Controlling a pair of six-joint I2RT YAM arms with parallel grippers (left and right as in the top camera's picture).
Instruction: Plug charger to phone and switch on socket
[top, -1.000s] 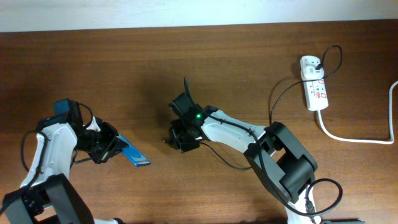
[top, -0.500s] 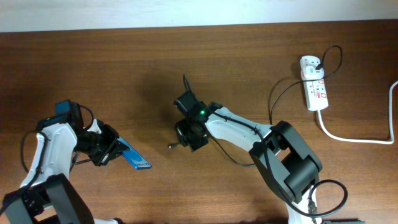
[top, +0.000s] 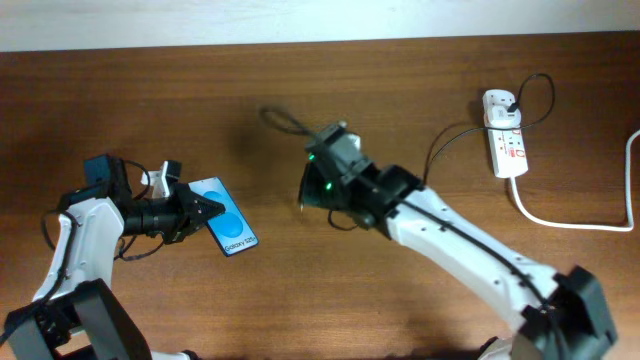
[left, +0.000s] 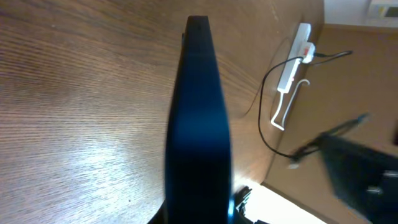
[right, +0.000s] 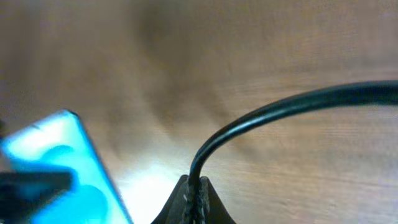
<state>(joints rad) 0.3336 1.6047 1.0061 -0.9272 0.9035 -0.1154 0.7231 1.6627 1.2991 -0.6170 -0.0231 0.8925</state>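
Observation:
The phone (top: 228, 228), blue screen lit, is held by my left gripper (top: 200, 212) at the left of the table, tilted above the wood. In the left wrist view it shows edge-on as a dark blue slab (left: 198, 124). My right gripper (top: 312, 192) is shut on the black charger cable (right: 261, 121) near the table's middle, right of the phone. The cable (top: 283, 120) loops up behind the gripper and runs back toward the socket (top: 505, 133) at the far right, where its black plug (top: 506, 102) sits. The connector tip pokes out below the gripper's fingers. The phone also shows in the right wrist view (right: 59, 168).
The socket's thick white cord (top: 570, 222) curves off the right edge of the table. The socket also shows far off in the left wrist view (left: 292, 65). The table's back edge meets a pale wall.
My left gripper has turned the phone so its blue screen faces up. My right gripper has lifted and shifted right with the cable, whose loop now trails up and left.

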